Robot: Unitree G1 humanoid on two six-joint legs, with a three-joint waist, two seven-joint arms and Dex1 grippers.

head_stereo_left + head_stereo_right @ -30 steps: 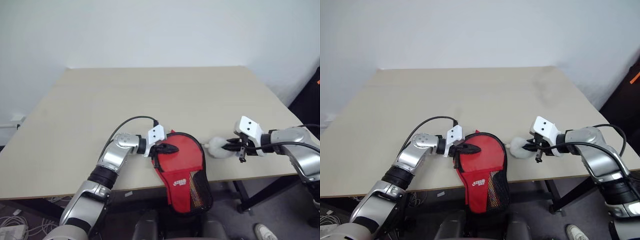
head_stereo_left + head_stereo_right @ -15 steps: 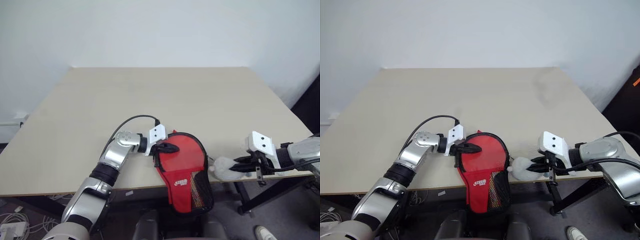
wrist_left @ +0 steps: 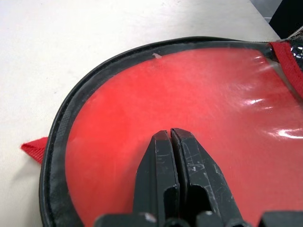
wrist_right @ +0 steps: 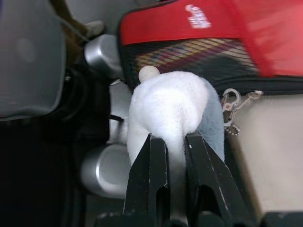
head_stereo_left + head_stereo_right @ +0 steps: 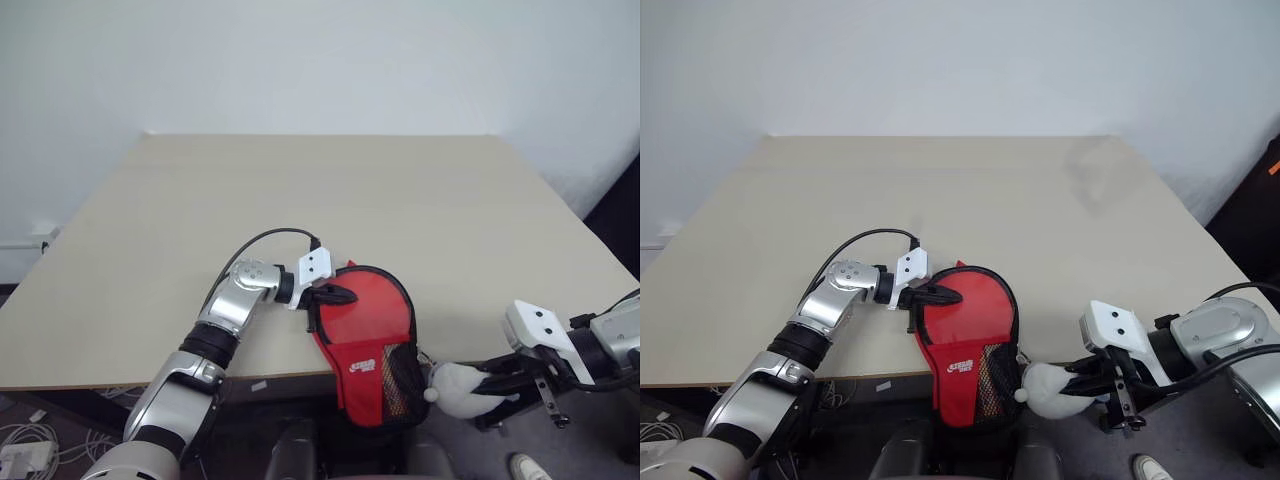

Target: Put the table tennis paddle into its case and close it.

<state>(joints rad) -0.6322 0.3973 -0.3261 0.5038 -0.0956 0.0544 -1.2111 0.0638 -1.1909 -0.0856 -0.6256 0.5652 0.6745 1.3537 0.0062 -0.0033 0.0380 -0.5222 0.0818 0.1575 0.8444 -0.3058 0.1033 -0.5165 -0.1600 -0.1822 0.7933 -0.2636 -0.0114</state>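
The red case [image 5: 365, 320] with black trim lies at the table's front edge, its mesh-pocket end [image 5: 397, 385] hanging over. The paddle is hidden. My left gripper [image 5: 340, 295] is shut, its tips resting on the case's round upper part [image 3: 189, 94]. In the left wrist view its gripper [image 3: 170, 135] presses the red surface. My right gripper [image 5: 492, 385] is below and right of the case, past the table edge, shut on a white fluffy plush [image 5: 455, 388]. In the right wrist view the gripper [image 4: 175, 139] pinches the plush [image 4: 170, 101], next to a small metal clasp [image 4: 232, 101] at the case's edge [image 4: 189, 23].
The beige table [image 5: 300, 200] stretches bare behind the case toward a white wall. A black table leg [image 5: 478, 378] stands under the front right corner. Cables [image 5: 25, 445] lie on the floor at the lower left, and a shoe [image 5: 525, 465] shows at the lower right.
My right gripper has drawn the white plush from the tabletop beside the case back toward me, off the front edge. The left gripper and the case have stayed put.
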